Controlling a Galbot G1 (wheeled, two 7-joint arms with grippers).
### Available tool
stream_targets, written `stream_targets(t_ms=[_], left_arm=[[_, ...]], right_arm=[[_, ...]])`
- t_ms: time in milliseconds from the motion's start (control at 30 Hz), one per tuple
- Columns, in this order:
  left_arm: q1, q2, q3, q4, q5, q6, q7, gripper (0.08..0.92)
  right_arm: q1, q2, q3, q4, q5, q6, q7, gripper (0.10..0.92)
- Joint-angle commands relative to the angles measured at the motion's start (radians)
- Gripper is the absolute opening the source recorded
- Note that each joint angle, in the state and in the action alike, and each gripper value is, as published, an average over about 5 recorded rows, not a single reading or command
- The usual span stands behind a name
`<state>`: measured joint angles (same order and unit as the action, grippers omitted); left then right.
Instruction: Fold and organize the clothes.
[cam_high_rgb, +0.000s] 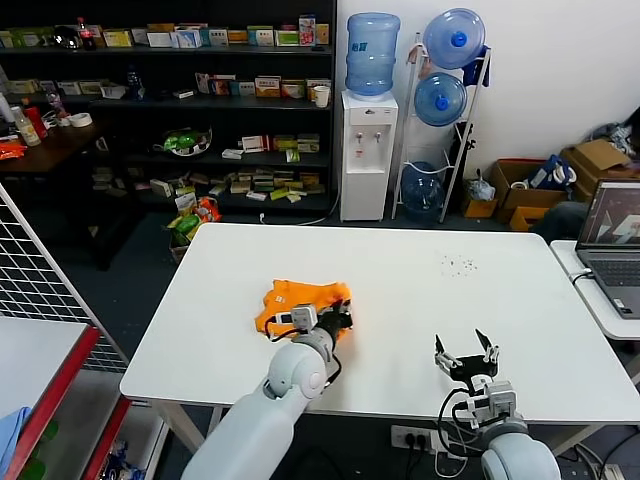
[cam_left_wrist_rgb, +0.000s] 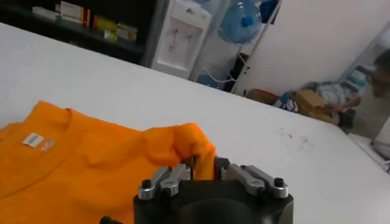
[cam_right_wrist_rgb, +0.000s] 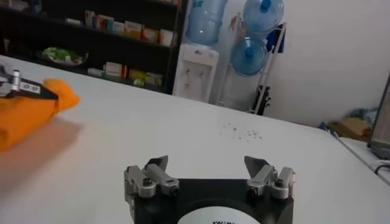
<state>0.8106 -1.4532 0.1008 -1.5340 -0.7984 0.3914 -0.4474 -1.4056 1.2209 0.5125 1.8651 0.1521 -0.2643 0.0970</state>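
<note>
The bright orange T-shirt (cam_high_rgb: 300, 300) lies bunched on the white table (cam_high_rgb: 420, 300), left of centre, about midway between the front and back edges. In the left wrist view its collar with a white label (cam_left_wrist_rgb: 33, 141) faces up. My left gripper (cam_high_rgb: 340, 320) is at the shirt's right edge, shut on a raised fold of orange fabric (cam_left_wrist_rgb: 195, 146). My right gripper (cam_high_rgb: 466, 352) is open and empty near the front edge, well to the right of the shirt. The right wrist view shows the shirt (cam_right_wrist_rgb: 30, 115) and the left gripper far off.
A laptop (cam_high_rgb: 612, 235) sits on a side table at the right. Shelves, a water dispenser (cam_high_rgb: 368, 150) and a bottle rack stand behind the table. A wire rack and a red-edged table (cam_high_rgb: 50, 370) are at the left.
</note>
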Motion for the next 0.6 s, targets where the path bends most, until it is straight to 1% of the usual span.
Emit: stream_targets(t_ms=[33,100,167,267,367,433,500,600], left_arm=[[0.016,-0.113,0.009,0.013,0.021,-0.166,0.054,0.371],[0.028,-0.088,0.003,-0.021,0.046,-0.194,0.076,0.431],[0.048,-0.038,-0.010,-0.061,0.104,-0.218,0.113,0.483],[0.101,0.079,-0.044,-0.123,0.238,-0.265,0.192,0.570],[0.191,0.212,-0.098,-0.155,0.379,-0.359,0.264,0.657],[0.262,0.274,-0.153,-0.156,0.461,-0.429,0.292,0.717],[0.327,0.297,-0.222,-0.151,0.529,-0.479,0.306,0.770],[0.394,0.293,-0.313,-0.144,0.626,-0.513,0.327,0.813]], right_arm=[[0.001,0.004,0.006,-0.008,0.003,0.006,-0.003,0.823],[0.002,0.006,0.016,-0.011,0.008,0.016,-0.014,0.823],[0.002,0.012,0.039,-0.013,0.014,0.033,-0.042,0.823],[0.007,0.033,0.090,-0.013,0.025,0.059,-0.104,0.823],[0.025,0.074,0.149,-0.015,0.036,0.082,-0.176,0.823],[0.041,0.105,0.181,-0.021,0.036,0.098,-0.223,0.823],[0.056,0.133,0.202,-0.028,0.027,0.106,-0.256,0.823],[0.074,0.173,0.228,-0.041,0.012,0.111,-0.295,0.823]])
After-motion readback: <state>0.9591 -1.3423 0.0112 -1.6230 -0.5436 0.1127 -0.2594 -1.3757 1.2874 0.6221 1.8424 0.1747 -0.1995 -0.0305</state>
